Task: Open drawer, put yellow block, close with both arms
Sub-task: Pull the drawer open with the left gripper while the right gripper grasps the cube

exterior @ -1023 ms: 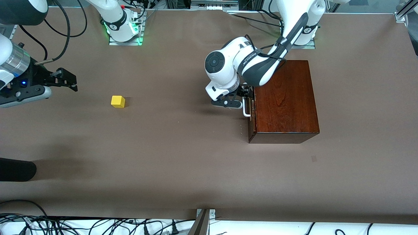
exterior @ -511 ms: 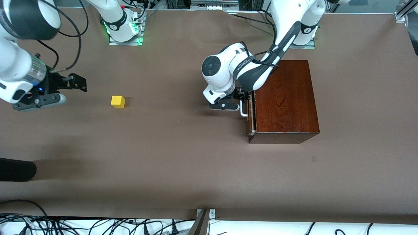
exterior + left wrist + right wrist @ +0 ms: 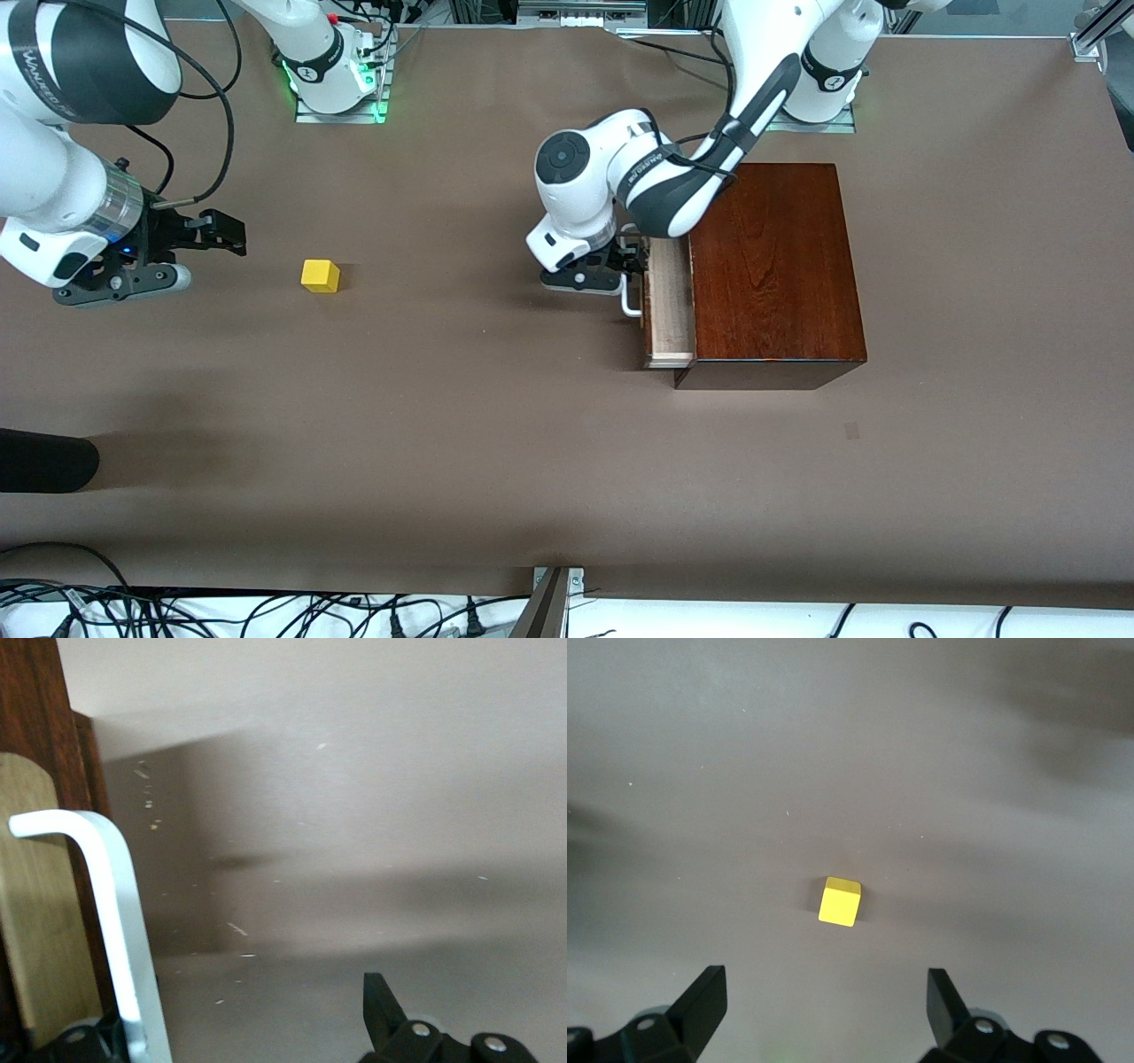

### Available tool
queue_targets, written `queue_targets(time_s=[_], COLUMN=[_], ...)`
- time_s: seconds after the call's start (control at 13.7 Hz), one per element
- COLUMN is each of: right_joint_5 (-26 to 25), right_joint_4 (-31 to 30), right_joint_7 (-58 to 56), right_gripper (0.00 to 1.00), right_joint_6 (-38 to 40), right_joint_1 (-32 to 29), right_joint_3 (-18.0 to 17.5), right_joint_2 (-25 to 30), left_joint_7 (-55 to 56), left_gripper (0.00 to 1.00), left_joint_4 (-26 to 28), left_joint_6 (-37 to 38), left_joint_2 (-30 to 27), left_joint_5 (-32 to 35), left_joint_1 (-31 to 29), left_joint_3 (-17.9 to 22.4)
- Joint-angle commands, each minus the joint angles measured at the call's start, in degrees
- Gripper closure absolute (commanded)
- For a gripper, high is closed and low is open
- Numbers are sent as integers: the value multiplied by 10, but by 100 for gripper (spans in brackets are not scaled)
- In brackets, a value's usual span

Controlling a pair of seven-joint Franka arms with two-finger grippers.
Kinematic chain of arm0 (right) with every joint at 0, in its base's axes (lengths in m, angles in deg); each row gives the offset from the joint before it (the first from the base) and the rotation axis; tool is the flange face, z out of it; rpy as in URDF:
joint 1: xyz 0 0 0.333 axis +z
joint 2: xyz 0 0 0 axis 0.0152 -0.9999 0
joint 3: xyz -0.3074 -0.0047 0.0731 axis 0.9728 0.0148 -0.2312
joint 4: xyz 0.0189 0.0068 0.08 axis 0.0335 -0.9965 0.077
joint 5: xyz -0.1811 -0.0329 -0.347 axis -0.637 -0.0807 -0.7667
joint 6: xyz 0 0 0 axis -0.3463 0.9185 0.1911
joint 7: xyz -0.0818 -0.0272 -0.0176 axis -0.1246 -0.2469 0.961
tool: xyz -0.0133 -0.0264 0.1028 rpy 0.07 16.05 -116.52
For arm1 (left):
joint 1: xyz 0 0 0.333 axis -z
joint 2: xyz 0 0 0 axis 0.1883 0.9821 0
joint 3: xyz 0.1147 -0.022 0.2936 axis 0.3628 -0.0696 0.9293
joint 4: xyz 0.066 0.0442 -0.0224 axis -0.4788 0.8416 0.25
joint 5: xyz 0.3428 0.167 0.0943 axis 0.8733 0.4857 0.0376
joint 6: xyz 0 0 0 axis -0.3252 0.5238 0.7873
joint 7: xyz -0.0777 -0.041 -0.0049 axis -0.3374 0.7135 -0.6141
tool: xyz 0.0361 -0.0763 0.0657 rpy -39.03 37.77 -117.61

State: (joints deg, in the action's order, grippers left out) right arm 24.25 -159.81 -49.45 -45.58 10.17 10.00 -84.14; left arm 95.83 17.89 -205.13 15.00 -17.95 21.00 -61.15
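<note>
**Drawer sliding out, block still waiting**

Since the earlier frames the drawer [image 3: 670, 306] has slid partway out of the mahogany box [image 3: 772, 270], baring a strip of pale tray, and the right gripper [image 3: 232, 232] has closed in toward the yellow block [image 3: 320, 275].

Opening is the step in hand. At the drawer front, the left gripper [image 3: 631, 263] hooks the white handle [image 3: 630, 299]; the wrist view shows its fingers spread wide with the bar against one of them, not pinched. Well apart from the box, toward the right arm's end of the table, the block sits untouched; the right gripper hangs beside it, fingers wide apart and empty. Next, probably, more pulling, then a descent straddling the block.
</note>
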Motion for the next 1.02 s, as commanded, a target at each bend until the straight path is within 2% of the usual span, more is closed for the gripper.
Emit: queue_targets(time_s=[0.0,0.22,0.44,0.51,0.8,0.95], right_joint_5=[0,1,3,4,7,8], right_joint_4=[-133,-229,-325,-346,-381,-411], right_joint_7=[20,38,51,51,52,52], right_gripper=[0,0,0,0,0,0], right_joint_6=[-95,-195,-328,-363,-422,-459], right_joint_1=[-1,-1,-1,-1,-1,-1], right_joint_3=[-2,-3,-3,-3,-3,-3], right_joint_2=[56,63,51,43,1,-14], left_joint_7=[6,6,5,7,8,4], left_gripper=[0,0,0,0,0,0], left_joint_4=[-40,-74,-76,-76,-78,-81], left_joint_6=[-54,-54,-48,-48,-43,41], left_joint_2=[42,70,57,54,46,35], left_joint_5=[-40,-40,-36,-38,-38,-29], left_joint_1=[30,48,32,24,22,23], left_joint_3=[-3,-1,2,2,2,2])
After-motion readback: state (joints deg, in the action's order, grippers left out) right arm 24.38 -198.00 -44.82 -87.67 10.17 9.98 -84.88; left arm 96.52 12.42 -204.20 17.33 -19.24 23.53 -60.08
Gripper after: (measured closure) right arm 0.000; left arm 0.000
